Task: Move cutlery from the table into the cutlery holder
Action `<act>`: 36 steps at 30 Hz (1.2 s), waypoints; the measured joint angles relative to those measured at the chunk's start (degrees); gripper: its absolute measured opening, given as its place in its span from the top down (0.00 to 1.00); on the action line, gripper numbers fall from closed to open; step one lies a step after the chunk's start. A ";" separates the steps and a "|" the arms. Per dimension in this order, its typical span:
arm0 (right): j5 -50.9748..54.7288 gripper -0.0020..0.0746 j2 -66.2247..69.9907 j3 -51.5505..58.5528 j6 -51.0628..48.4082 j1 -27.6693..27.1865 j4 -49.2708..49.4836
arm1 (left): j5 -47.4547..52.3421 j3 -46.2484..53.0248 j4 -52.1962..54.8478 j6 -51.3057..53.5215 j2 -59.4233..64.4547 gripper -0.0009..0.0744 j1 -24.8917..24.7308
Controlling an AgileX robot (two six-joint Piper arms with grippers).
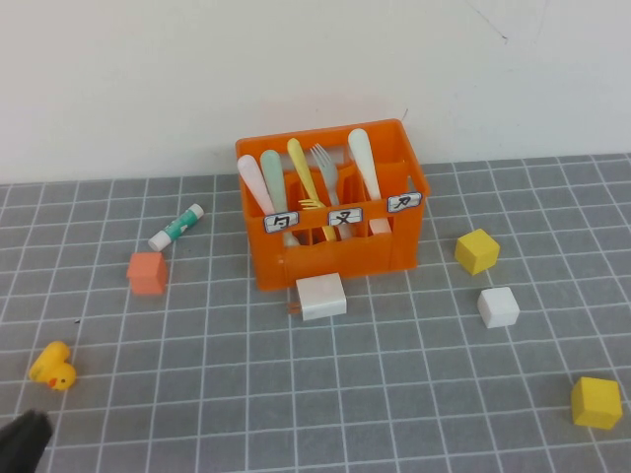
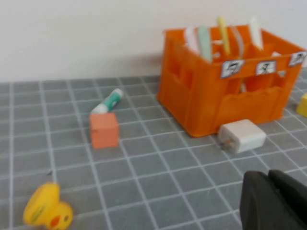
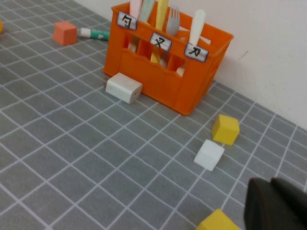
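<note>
Five cutlery (image 1: 314, 177) pieces upright, leaning in cutlery holder (image 1: 335, 246) | left gripper (image 2: 273, 201) closed, raised | right gripper (image 3: 276, 206) closed, raised

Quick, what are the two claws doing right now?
Left gripper: shut, empty, raised over the table's near left.
Right gripper: shut, empty.

orange cutlery holder (image 1: 335, 246), yellow fork (image 1: 304, 172), grey fork (image 1: 326, 168), mint-green spoon (image 1: 273, 182), grey white-gridded table (image 1: 394, 394)

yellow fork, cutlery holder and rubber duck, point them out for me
yellow fork (image 1: 302, 169), high view, on its handle.
cutlery holder (image 1: 335, 251), high view, on its front wall.
rubber duck (image 1: 53, 367), high view, on its body.
</note>
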 joint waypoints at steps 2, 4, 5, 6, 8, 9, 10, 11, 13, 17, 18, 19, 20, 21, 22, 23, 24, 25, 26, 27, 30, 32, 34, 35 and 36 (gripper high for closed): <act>0.00 0.98 0.00 0.00 0.00 0.00 0.00 | 0.61 2.10 -7.99 5.70 -3.54 0.99 2.89; 0.00 0.98 0.00 0.00 0.00 0.00 0.00 | -0.29 4.85 -12.54 10.08 -7.77 0.99 5.98; 0.00 0.98 0.00 0.00 0.00 0.00 0.00 | -1.37 6.22 -13.74 11.35 -9.79 0.99 7.39; 0.00 0.98 0.00 0.00 0.00 0.00 0.00 | -2.09 6.96 -14.55 12.11 -10.78 0.99 8.56; 0.00 0.98 0.00 0.00 0.02 0.00 0.02 | -2.29 7.46 -17.03 13.16 -11.61 0.99 10.48; 0.00 0.98 0.00 0.00 0.02 0.00 0.02 | -1.56 7.46 -18.14 13.62 -11.71 0.99 11.10; 0.11 0.98 0.00 0.00 0.13 0.00 0.02 | -0.63 7.47 -19.78 14.23 -11.71 0.99 11.75; 0.11 0.98 0.00 0.00 0.13 0.00 0.13 | 0.99 7.57 -21.51 15.60 -11.71 0.99 12.08; 0.11 0.98 0.00 0.00 0.13 0.00 0.13 | 3.29 7.70 -24.46 18.22 -11.75 0.99 12.38; 0.11 0.98 0.00 0.00 0.13 0.00 0.13 | 8.16 7.81 -26.91 23.06 -11.85 0.99 12.38; 0.11 0.98 0.00 0.00 0.13 0.00 0.13 | 8.63 7.81 -26.91 23.87 -11.85 0.99 12.38; 0.11 0.98 0.00 0.00 0.13 0.00 0.13 | 8.75 7.81 -26.91 24.76 -11.85 0.99 12.38; 0.11 0.98 0.00 0.00 0.13 0.00 0.13 | 8.85 7.81 -26.78 25.32 -11.85 0.99 12.38; 0.11 0.98 0.00 0.00 0.13 0.00 0.13 | 8.89 7.71 -26.55 25.66 -11.85 0.99 12.38; 0.11 0.98 0.00 0.00 0.13 0.00 0.13 | 9.12 7.71 -26.39 25.98 -11.85 0.99 12.38; 0.11 0.98 0.00 0.00 0.13 0.00 0.13 | 9.21 7.71 -26.25 26.30 -11.85 0.99 12.38; 0.11 0.98 0.00 0.00 0.13 0.00 0.13 | 9.21 7.71 -26.15 26.49 -11.85 0.99 12.38; 0.11 0.98 0.00 0.00 0.13 0.00 0.13 | 9.24 7.71 -26.15 26.74 -11.85 0.99 12.38; 0.11 0.98 0.00 0.00 0.13 0.00 0.13 | 9.24 7.71 -26.15 26.83 -11.85 0.99 12.38; 0.11 0.98 0.00 0.00 0.13 0.00 0.13 | 9.24 7.71 -26.15 26.76 -11.85 0.99 12.38; 0.11 0.98 0.00 0.00 0.13 0.00 0.13 | 9.24 7.71 -26.12 26.85 -11.85 0.99 12.38; 0.11 0.98 0.00 0.00 0.13 0.00 0.13 | 9.24 7.71 -26.02 26.97 -11.85 0.99 12.38; 0.11 0.98 0.00 0.00 0.13 0.00 0.13 | 9.24 7.71 -26.03 26.97 -11.85 0.99 12.38; 0.11 0.98 0.00 0.00 0.13 0.00 0.13 | 9.24 7.71 -26.03 26.97 -11.85 0.99 12.38; 0.11 0.98 0.00 0.00 0.13 0.00 0.13 | 9.24 7.71 -26.03 26.97 -11.85 0.99 12.38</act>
